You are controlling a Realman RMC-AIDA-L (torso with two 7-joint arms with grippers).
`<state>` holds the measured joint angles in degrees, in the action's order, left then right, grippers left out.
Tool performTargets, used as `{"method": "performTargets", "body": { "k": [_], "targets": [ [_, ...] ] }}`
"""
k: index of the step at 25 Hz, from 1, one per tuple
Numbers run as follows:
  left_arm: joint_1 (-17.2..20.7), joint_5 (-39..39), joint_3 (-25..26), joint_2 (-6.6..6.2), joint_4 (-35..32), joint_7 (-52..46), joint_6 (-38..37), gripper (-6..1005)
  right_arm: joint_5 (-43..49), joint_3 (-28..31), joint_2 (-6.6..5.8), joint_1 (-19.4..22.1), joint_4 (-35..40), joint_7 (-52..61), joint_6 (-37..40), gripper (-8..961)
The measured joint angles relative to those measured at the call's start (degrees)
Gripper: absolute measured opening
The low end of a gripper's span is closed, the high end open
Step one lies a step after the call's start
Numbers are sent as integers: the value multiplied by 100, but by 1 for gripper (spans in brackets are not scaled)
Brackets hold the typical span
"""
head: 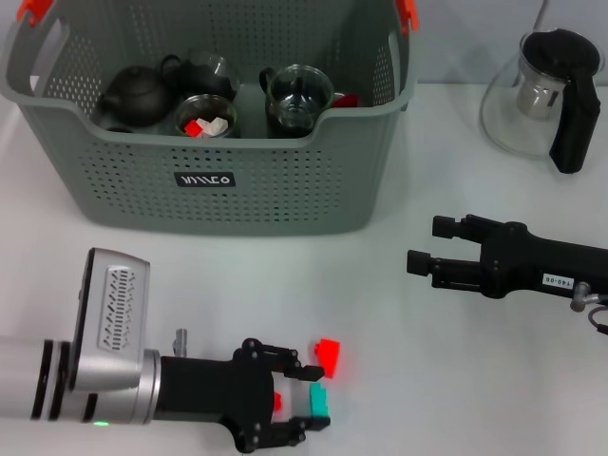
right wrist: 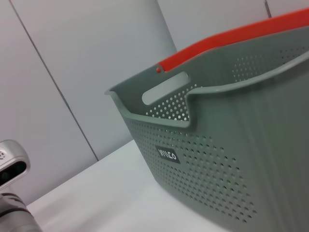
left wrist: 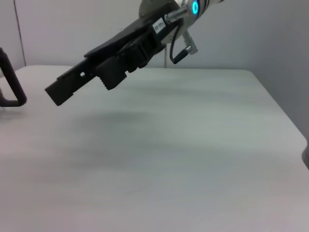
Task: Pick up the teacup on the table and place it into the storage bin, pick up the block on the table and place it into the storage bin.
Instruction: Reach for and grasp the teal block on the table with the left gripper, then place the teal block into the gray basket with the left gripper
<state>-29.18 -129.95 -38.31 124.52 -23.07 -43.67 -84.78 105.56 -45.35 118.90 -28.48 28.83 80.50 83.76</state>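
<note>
The grey storage bin stands at the back left of the table. Inside it are a glass teacup, a second glass cup holding red and white pieces, and a black teapot. Near the front edge a teal block lies between the fingertips of my left gripper, which is open around it. A red block rests just beyond that gripper. My right gripper hovers open and empty at the right, pointing toward the bin.
A glass teapot with a black handle stands at the back right; its handle shows in the left wrist view. Orange-red carrying handles sit on the bin's rim. Bare white table lies between the two grippers.
</note>
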Motion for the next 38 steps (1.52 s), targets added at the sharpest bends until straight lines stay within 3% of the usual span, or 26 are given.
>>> {"method": "performTargets", "body": {
  "k": [7,10,13,14,17,21,26,30,32,34,38],
  "targets": [
    [-18,12,-2,-7,-32,-25,-1,580,0,-10,1,1,0,30,0,926],
    [-21,10,-1,-15,-36,-35,-15,397,0,-7,-1,1,0,31,0,926],
    [-17,11,16,-24,-76,-51,-132,400,0,-7,-6,0,0,34,7,926],
    [13,13,97,-37,-264,-149,-484,401,0,-5,-7,-1,0,36,13,926],
    [63,126,567,-87,-692,-344,-1463,405,-1,1,-15,-5,3,41,28,926],
    [-71,708,1517,-330,-797,-540,-2656,409,-1,1,-18,-7,8,39,43,926],
    [-370,2299,2126,-430,-827,-1419,-3138,415,-1,0,-15,-8,4,8,46,927],
    [-709,3414,2112,-452,-1005,-2336,-2556,419,-1,-4,-9,-4,1,6,51,927],
    [-891,3490,1983,-471,-1272,-2674,-1960,421,-1,-8,-9,-11,0,4,54,927],
    [-1013,3424,1682,-491,-1614,-2971,-1304,424,-1,-10,-7,-17,0,1,53,927],
    [-1032,3029,425,-511,-2654,-3899,574,428,-1,-8,-7,-33,0,-7,51,927]
  ]
}}
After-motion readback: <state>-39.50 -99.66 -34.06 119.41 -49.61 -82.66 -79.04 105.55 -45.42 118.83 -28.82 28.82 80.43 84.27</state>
